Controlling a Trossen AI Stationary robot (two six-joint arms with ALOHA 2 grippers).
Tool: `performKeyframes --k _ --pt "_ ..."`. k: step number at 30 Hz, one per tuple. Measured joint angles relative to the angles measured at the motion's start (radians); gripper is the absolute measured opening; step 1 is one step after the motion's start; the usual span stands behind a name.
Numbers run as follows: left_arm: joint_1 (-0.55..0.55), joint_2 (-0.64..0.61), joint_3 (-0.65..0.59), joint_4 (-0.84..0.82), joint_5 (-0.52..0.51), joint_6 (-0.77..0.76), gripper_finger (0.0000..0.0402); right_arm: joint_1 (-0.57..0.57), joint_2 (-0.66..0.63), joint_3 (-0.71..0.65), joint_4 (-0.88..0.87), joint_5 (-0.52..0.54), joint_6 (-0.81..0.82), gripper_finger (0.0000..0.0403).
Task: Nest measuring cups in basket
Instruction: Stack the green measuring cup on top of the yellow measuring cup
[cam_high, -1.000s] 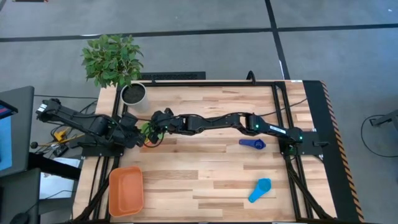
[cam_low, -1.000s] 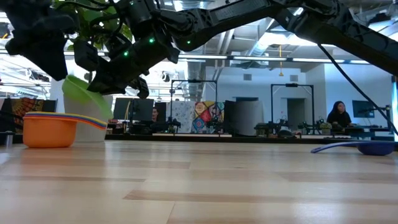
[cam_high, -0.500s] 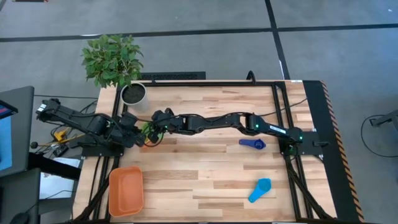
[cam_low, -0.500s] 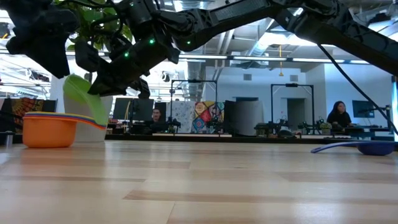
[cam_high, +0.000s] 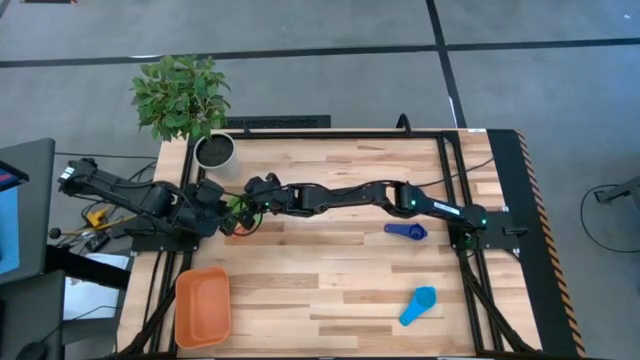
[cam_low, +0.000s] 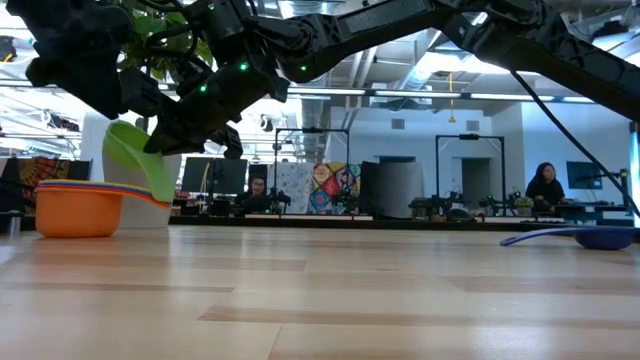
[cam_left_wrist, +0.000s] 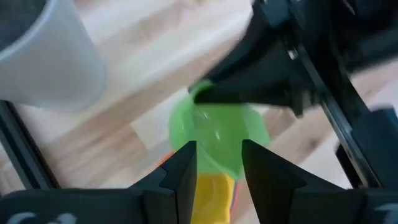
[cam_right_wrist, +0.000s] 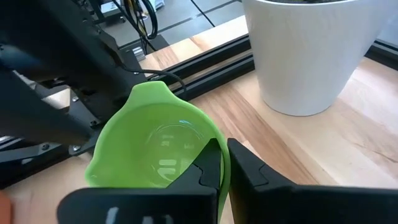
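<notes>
A green measuring cup (cam_right_wrist: 158, 146) hangs tilted in my right gripper (cam_right_wrist: 224, 149), which reaches across the table to its far left (cam_high: 250, 203). In the low view the green cup (cam_low: 140, 160) hovers over a stack of nested cups (cam_low: 75, 212), orange outermost, standing on the table. My left gripper (cam_left_wrist: 217, 163) is open just above and beside the green cup (cam_left_wrist: 217, 140), with the stack's yellow cup (cam_left_wrist: 214, 190) showing in the gap between its fingers. The orange basket (cam_high: 203, 305) sits at the near left corner. A dark blue cup (cam_high: 408, 231) and a light blue cup (cam_high: 418, 305) lie on the right half. My right gripper pinches the green cup's wall at the rim (cam_right_wrist: 214, 155), one finger inside the bowl and one outside. The fingers come level from the table's right. The cup is lifted clear and tilted, its lower edge close above the stack's handles (cam_low: 150, 195).
A white plant pot (cam_high: 214, 150) stands at the far left corner, close behind both grippers. Black frame rails (cam_right_wrist: 205, 74) run along the left edge. Open wood lies between the basket and the two blue cups. People sit far off in the room beyond.
My left gripper has shifted slightly toward the table's right, closer to the green cup. The green cup has sunk a little and tipped more steeply over the stack. My right arm has hardly moved.
</notes>
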Motion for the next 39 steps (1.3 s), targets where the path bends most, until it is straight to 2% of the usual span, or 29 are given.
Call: performKeyframes --k 5,12,18,21,28,34,39 --pt "0.000 0.026 -0.001 -0.008 -0.007 -0.003 0.0116 0.002 0.000 0.000 -0.005 -0.004 -0.001 0.0033" --pt "0.000 0.125 -0.001 -0.033 0.030 -0.022 0.0116 0.002 0.000 0.000 -0.004 -0.008 0.013 0.0031" --pt "0.000 0.165 -0.001 -0.035 -0.005 -0.029 0.0115 0.001 0.000 0.000 -0.012 -0.027 0.023 0.0034" --pt "0.000 0.163 -0.001 -0.037 -0.026 -0.028 0.0098 0.001 -0.001 0.000 -0.017 -0.061 0.026 0.0032" --pt "0.000 0.163 -0.001 -0.045 -0.026 -0.019 0.0012 0.006 -0.001 -0.002 -0.024 -0.092 -0.006 0.0041" --pt "0.000 0.163 -0.001 -0.071 -0.010 -0.029 0.0018 0.006 -0.001 -0.002 -0.022 -0.107 -0.007 0.0041" --pt "0.000 0.163 -0.001 -0.064 -0.003 -0.036 0.0005 0.006 -0.001 -0.002 -0.025 -0.114 -0.009 0.0042"
